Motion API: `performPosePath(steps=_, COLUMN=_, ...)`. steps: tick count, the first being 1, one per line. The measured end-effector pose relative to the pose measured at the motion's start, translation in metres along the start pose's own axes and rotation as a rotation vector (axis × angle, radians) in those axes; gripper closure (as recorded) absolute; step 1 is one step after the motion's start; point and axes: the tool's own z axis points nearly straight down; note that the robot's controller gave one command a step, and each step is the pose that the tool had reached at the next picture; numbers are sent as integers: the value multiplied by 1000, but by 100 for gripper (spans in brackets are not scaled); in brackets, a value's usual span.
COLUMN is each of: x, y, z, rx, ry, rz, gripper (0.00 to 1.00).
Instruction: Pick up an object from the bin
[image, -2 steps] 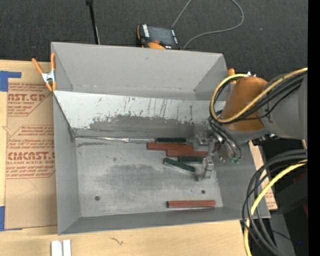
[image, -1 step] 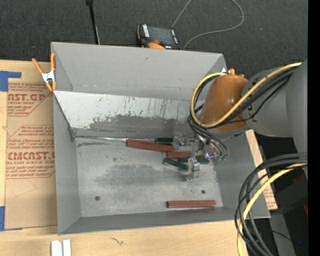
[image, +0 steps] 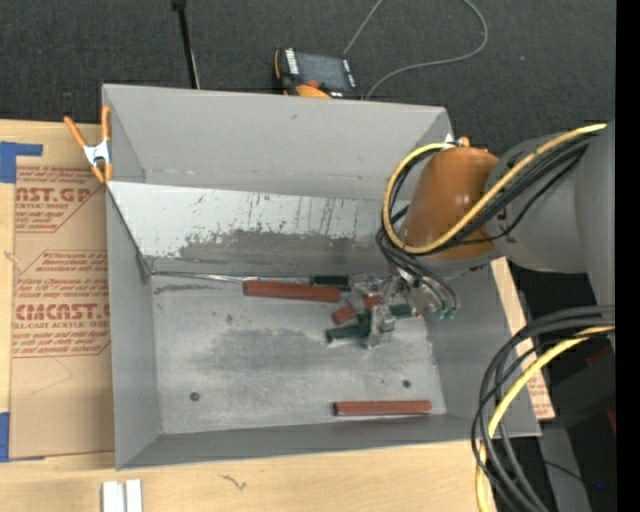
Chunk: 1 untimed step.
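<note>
On the left, the bin (image: 200, 370) is showing bare grey floor. Toward the middle, a long reddish-brown stick (image: 292, 291) is lying flat near the far wall, its right end pointing at a small heap (image: 350, 330) of dark green and brown bits right of centre. The gripper (image: 385, 312) is hanging low at this heap's right edge, seemingly touching it. I am judging the pick as under way but not done, since nothing is sitting visibly clear of the floor. Whether the gripper is spread or pressed together, I cannot tell. A second brown stick (image: 382, 408) is lying well apart by the near wall, blocking nothing. The crowded bits are looking like the main nuisance, while the arm's orange cover (image: 450, 205) is looming at the right.
</note>
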Motion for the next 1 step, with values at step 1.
performPosePath(steps=1, x=34, y=9, z=-163, rx=0, ry=-1, rz=-303, gripper=100)
